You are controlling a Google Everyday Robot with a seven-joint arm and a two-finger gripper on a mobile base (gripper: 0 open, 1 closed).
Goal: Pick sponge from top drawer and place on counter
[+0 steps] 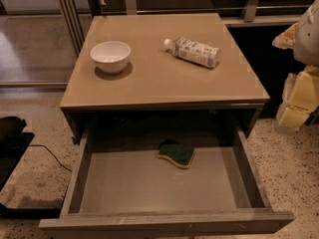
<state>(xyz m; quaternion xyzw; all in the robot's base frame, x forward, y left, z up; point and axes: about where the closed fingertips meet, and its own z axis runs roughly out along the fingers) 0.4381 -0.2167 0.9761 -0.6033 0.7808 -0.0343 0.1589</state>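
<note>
The sponge (176, 154), dark green on top with a yellow layer below, lies flat on the bottom of the open top drawer (149, 183), toward its back and a little right of centre. The beige counter (164, 68) sits above the drawer. My gripper (298, 101), with cream-yellow fingers, hangs at the right edge of the view, beyond the cabinet's right side, well above and to the right of the sponge, touching nothing.
A white bowl (110, 56) stands on the counter's left part. A plastic bottle (193, 52) lies on its side at the back right of the counter. A black object (10, 143) and a cable lie on the speckled floor at left.
</note>
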